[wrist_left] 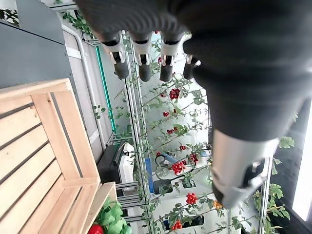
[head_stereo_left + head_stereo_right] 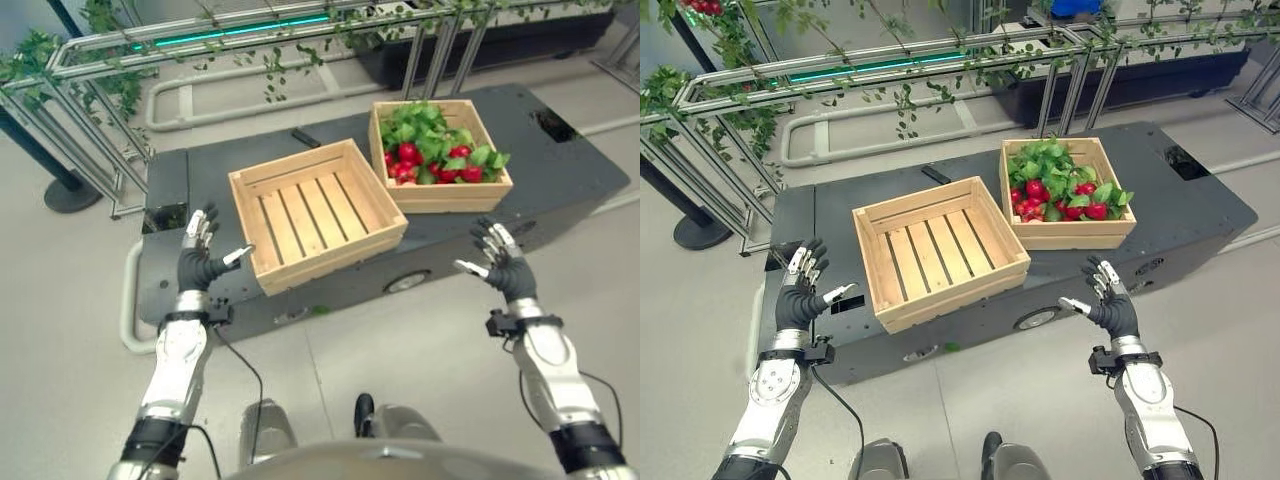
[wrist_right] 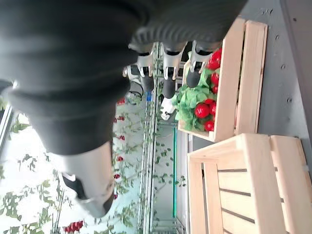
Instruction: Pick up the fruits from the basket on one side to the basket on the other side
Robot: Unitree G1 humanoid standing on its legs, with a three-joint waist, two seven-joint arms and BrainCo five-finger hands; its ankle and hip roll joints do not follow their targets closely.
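1. Wooden slatted crate, bare inside, sits on the dark grey platform beside a matching wooden crate of red fruits and green leaves.
2. Right eye view: left hand and right hand hover spread, holding nothing.
3. Left wrist view: relaxed fingers hang near the bare crate.
4. Right wrist view: straight fingers point toward the red fruits.
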